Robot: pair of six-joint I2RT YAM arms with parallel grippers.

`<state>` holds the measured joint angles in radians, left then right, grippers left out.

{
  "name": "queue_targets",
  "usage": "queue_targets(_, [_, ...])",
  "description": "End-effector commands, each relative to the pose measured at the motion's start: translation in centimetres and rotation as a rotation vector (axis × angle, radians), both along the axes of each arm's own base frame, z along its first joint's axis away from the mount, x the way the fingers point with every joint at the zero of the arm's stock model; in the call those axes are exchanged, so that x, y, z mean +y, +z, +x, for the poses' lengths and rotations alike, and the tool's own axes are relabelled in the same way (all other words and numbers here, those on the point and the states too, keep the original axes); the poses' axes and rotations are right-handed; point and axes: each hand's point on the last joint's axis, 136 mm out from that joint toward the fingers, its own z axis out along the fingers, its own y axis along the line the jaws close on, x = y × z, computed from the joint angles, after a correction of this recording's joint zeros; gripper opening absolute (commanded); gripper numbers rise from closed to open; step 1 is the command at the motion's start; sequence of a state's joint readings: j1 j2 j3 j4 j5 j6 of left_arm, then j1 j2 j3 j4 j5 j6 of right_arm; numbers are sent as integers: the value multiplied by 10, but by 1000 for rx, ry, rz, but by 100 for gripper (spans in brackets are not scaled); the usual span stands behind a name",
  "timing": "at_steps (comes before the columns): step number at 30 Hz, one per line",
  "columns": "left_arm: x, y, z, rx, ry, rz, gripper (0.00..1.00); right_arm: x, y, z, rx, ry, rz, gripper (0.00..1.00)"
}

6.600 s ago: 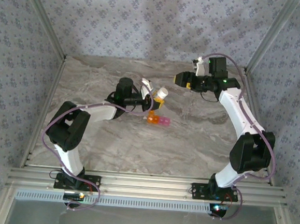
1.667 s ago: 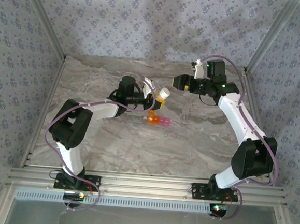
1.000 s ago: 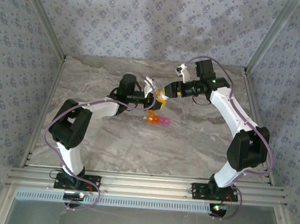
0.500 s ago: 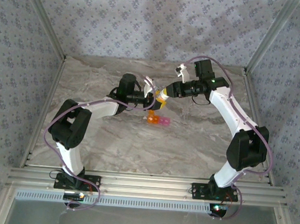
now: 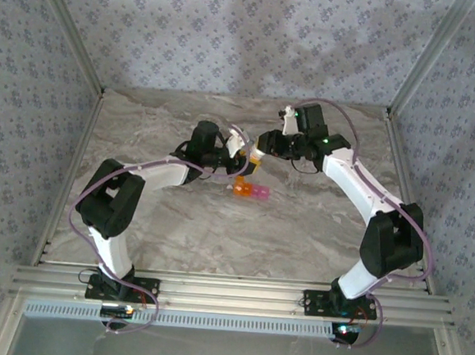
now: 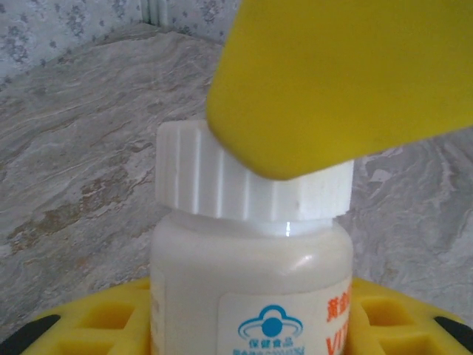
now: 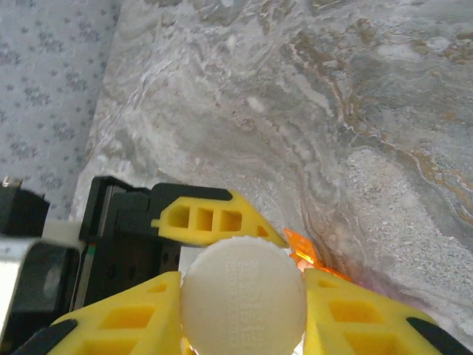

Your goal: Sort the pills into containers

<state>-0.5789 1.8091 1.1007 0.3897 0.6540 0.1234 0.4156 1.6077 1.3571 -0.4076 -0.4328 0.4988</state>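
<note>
My left gripper [image 5: 241, 156] is shut on the body of a small white pill bottle [image 6: 251, 274], which it holds off the table. In the left wrist view its yellow fingers [image 6: 96, 322] flank the bottle. My right gripper [image 7: 242, 314] is shut on the bottle's ribbed white cap [image 7: 242, 296], and one of its yellow fingers [image 6: 347, 74] lies over the cap [image 6: 222, 181]. The containers [image 5: 250, 191], one orange and one pink joined side by side, lie on the table just below the bottle. An orange edge of the containers [image 7: 299, 250] shows past the cap. The pills are out of view.
The marble-patterned table [image 5: 300, 223] is walled by patterned fabric on an aluminium frame [image 5: 414, 72]. Both arms [image 5: 360, 187] reach in toward the middle, and their bases sit on the near rail [image 5: 228, 294].
My right gripper moved left to the bottle and shut on its cap. The left gripper kept its hold on the bottle and shifted only slightly.
</note>
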Motion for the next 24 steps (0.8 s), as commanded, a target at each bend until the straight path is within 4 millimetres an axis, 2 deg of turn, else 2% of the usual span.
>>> queue_targets(1, [-21, 66, -18, -198, -75, -107, 0, 15, -17, -12, 69, -51, -15, 37])
queue_targets(6, [-21, 62, -16, -194, -69, -110, 0, 14, -12, -9, 69, -70, -4, 37])
queue_targets(10, [-19, 59, -11, -181, -58, -118, 0, 9, 0, -6, 65, -73, 20, 41])
queue_targets(13, [-15, 56, -5, -166, -40, -129, 0, 2, 14, -1, 60, -76, 53, 48])
queue_targets(19, [-9, 52, 0, -143, -31, -145, 0, -22, 53, 5, 6, -100, 121, 65])
queue_targets(24, [-7, 51, 0, -127, -49, -153, 0, -44, 68, 5, -30, -109, 139, 76])
